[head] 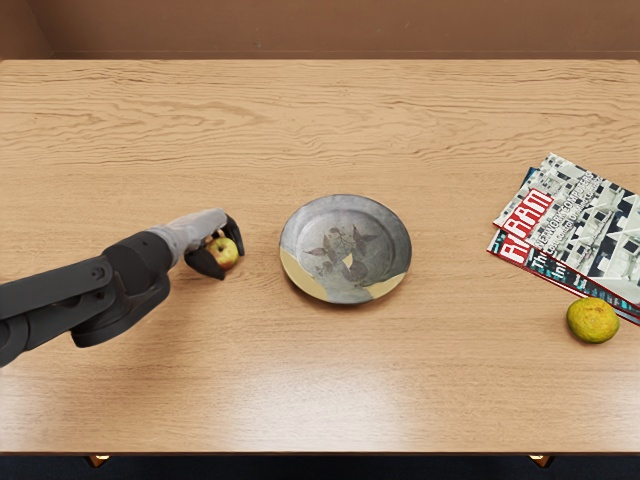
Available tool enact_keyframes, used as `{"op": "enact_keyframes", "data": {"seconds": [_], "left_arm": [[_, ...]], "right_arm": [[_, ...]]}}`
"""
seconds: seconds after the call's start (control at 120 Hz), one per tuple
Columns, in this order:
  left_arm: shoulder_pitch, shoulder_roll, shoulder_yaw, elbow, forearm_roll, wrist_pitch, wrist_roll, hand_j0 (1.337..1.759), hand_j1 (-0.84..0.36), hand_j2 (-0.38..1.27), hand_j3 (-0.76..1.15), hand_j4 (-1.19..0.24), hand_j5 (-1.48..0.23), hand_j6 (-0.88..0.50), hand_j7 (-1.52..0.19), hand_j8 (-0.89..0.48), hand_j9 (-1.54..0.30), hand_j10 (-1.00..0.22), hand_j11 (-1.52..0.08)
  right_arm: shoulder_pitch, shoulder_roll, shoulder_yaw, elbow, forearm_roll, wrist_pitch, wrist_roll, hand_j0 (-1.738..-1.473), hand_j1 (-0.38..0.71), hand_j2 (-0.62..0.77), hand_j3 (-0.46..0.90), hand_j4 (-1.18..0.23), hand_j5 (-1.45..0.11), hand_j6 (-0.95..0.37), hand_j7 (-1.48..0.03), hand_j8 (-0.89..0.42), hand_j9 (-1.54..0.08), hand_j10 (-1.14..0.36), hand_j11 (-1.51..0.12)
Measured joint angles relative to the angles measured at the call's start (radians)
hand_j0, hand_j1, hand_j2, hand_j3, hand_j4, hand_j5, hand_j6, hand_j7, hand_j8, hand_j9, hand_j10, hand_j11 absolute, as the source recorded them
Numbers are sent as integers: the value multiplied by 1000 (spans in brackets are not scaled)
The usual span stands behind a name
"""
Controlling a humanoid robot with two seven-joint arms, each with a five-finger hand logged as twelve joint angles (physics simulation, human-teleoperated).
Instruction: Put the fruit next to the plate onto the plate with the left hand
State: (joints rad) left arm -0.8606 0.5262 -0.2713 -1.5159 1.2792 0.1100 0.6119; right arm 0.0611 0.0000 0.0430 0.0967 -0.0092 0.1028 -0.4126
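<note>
Wood-grain table (320, 120), brown wall behind. Left robot hand (215, 245) closed around the apple (225, 253), seemingly resting on the surface, just left of the plate (300, 225). Magazines (575, 225) and citrus (593, 320) at right edge — open wood between.

Pretty plain setup: a big light wooden table (330, 110) with wavy grain fills nearly everything. A brown wall (330, 25) runs along 12 o'clock, and a dark strip of floor (320, 468) shows at 6 o'clock.
</note>
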Motion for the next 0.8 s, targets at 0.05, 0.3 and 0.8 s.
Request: {"op": "enact_keyframes", "data": {"seconds": [0.05, 0.3, 0.8], "left_arm": [[-1, 1, 0, 0, -1, -2, 0, 1657, -326, 142, -26, -712, -898, -343, -913, -340, -947, -706, -945], [-34, 2, -10, -22, -11, -6, 0, 1655, -345, 249, -18, -718, -956, -346, -954, -338, -969, -727, -968], [-102, 22, -130, -86, -68, -113, -1, 1650, -329, 149, -2, -710, -995, -321, -976, -317, -987, -708, -988]], "right_arm": [[0, 0, 0, 0, 0, 0, 0, -1658, -349, 0, 0, 0, 0, -1, 0, 0, 0, 0, 0], [4, 0, 0, 2, 0, 0, 0, -1658, -349, 0, 0, 0, 0, -1, 0, 0, 0, 0, 0], [11, 0, 0, 0, 0, 0, 0, -1658, -349, 0, 0, 0, 0, -1, 0, 0, 0, 0, 0]]}}
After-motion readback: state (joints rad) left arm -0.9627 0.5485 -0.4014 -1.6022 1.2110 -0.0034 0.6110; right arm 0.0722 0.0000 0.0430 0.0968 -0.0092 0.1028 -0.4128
